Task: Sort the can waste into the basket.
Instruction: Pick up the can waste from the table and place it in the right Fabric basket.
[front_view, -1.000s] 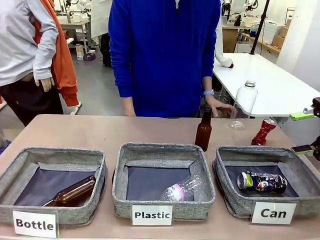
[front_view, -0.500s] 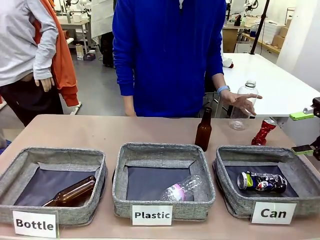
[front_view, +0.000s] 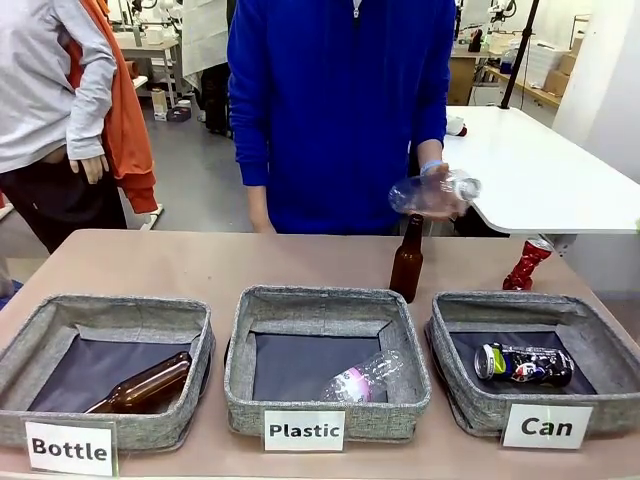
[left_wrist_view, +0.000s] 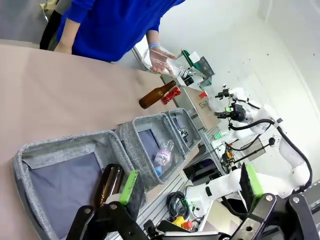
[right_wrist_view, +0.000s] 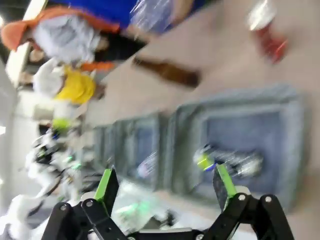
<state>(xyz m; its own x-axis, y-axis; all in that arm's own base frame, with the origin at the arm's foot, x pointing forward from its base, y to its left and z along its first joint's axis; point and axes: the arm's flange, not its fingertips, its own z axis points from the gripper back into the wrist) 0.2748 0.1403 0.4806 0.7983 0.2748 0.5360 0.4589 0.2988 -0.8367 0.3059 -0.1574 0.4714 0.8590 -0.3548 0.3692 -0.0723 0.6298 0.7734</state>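
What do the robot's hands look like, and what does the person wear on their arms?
Both the left gripper and the right gripper are black, jointed frames with two fingers, each faced with a green pad. The person wears long blue sleeves and a pale blue wristband.

Showing three white labels in bold black print in the front view, each standing at the near wall of a grey basket. Reading "Bottle" on the left label (front_view: 69, 447), at the left basket (front_view: 110, 305). Reading "Plastic" on the middle label (front_view: 304, 430), at the middle basket (front_view: 320, 298). Reading "Can" on the right label (front_view: 546, 426), at the right basket (front_view: 520, 301). Carrying print too small to make out: the dark blue can (front_view: 523, 363) lying in the right basket, the red can (front_view: 527, 263) standing on the table (front_view: 200, 265) beyond it, and the pink-and-white wrapper of the plastic bottle (front_view: 360, 380) lying in the middle basket.
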